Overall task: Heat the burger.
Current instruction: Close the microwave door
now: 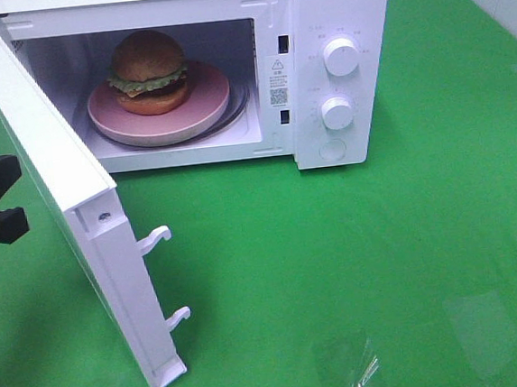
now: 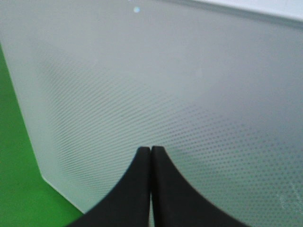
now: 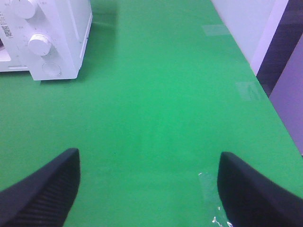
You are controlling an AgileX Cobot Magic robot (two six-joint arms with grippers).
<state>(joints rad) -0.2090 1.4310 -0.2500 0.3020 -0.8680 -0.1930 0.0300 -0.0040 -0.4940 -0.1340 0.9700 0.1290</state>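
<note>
Green cloth (image 1: 382, 255) lies under a white microwave (image 1: 333, 6), its door (image 1: 58, 175) wide open. Inside, the burger (image 1: 148, 72) sits on a pink plate (image 1: 205, 103). The left gripper (image 2: 150, 150) is pinched tight by the door, empty. The right gripper (image 3: 149, 158) gapes wide, holding nothing.

The burger (image 1: 148, 72) sits on a plate (image 1: 207, 107) inside the microwave (image 1: 338, 14), which stands at the back of the bench (image 1: 382, 255). Its door (image 1: 69, 201) stands open to the left, reaching toward the front. The left gripper (image 2: 150, 150) is just beside the door's outer face. The right gripper (image 3: 149, 189) hangs over the bench, in front and to the right of the microwave.
</note>
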